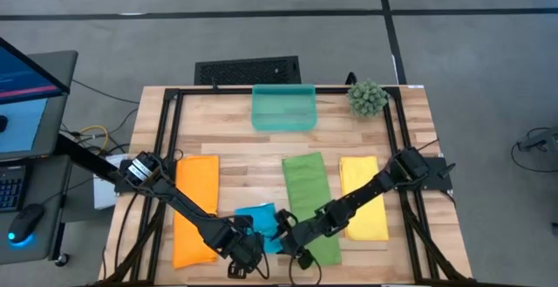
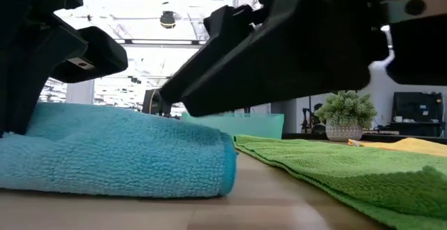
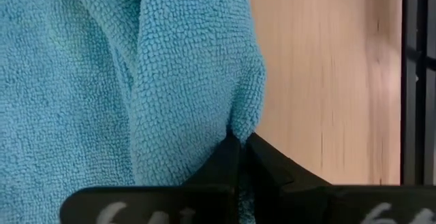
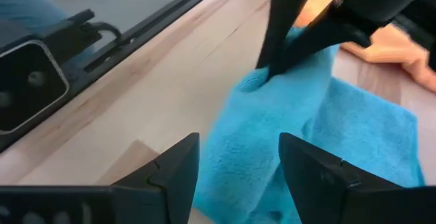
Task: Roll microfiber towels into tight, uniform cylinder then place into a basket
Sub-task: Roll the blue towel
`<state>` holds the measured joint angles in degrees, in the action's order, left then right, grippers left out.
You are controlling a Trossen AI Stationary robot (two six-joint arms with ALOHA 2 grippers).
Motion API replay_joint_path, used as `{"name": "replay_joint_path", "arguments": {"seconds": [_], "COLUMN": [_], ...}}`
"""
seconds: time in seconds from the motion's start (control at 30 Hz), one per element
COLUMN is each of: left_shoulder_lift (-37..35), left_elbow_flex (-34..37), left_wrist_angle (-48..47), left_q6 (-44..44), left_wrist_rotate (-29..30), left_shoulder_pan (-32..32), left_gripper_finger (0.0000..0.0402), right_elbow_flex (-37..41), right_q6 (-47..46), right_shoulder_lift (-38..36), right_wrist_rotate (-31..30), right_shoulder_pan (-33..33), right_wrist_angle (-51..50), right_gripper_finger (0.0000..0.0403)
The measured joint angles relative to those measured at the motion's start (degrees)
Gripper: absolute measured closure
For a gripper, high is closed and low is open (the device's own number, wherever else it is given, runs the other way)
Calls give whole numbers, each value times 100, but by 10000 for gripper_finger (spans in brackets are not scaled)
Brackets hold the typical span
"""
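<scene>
The blue towel point(image 1: 259, 223) lies partly folded on the table's near middle, a thick fold point(image 2: 119, 153) showing in the low view. My left gripper point(image 1: 247, 254) is shut on its near end. My right gripper point(image 4: 238, 163) is open just right of it, slanting down, with a bunched part of the blue towel point(image 4: 252, 156) showing between its fingers; whether they touch it I cannot tell. The orange towel point(image 1: 196, 208), green towel point(image 1: 309, 204) and yellow towel point(image 1: 362, 195) lie flat. The teal basket point(image 1: 283, 108) stands at the far middle. My left gripper pinches a raised fold at the blue towel's near edge point(image 3: 238, 132) between its two shut fingers. The fingers point(image 4: 272, 54) come steeply from above, pointing down. The pinched tip is drawn up a little, while the remainder of the towel lies on the table.
A spiky green plant ball point(image 1: 366, 98) stands at the far right beside the basket. A black frame point(image 1: 170, 130) runs around the wooden tabletop. Bare wood shows between the basket and the towels.
</scene>
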<state>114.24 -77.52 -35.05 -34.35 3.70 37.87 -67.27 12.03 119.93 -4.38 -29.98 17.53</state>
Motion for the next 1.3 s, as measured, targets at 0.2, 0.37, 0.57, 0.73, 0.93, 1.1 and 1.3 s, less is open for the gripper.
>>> {"name": "replay_joint_path", "arguments": {"seconds": [0.2,0.37,0.57,0.73,0.93,1.1,1.3], "left_shoulder_lift": [-2,-2,-89,-328,-598,-603,-603], "left_elbow_flex": [-2,-2,-4,-7,-7,-7,-7], "left_wrist_angle": [-2,7,40,69,-4,-83,-374], "left_q6": [0,4,2,-99,-193,-188,-188], "left_wrist_rotate": [5,-4,-41,-108,-91,-113,-121], "left_shoulder_pan": [-26,-24,-24,-24,-31,-26,2], "left_gripper_finger": [401,401,401,401,401,401,401], "right_elbow_flex": [-143,-328,-338,-364,-361,-358,-355], "right_q6": [-49,-302,-871,-1041,-1413,-2030,-3429], "right_shoulder_lift": [519,742,753,755,766,766,779], "right_wrist_rotate": [-71,-115,-83,-156,-199,-169,409], "right_shoulder_pan": [-116,-110,-24,-21,2,2,60], "right_wrist_angle": [166,157,83,94,120,158,399], "right_gripper_finger": [178,178,178,203,296,380,359]}}
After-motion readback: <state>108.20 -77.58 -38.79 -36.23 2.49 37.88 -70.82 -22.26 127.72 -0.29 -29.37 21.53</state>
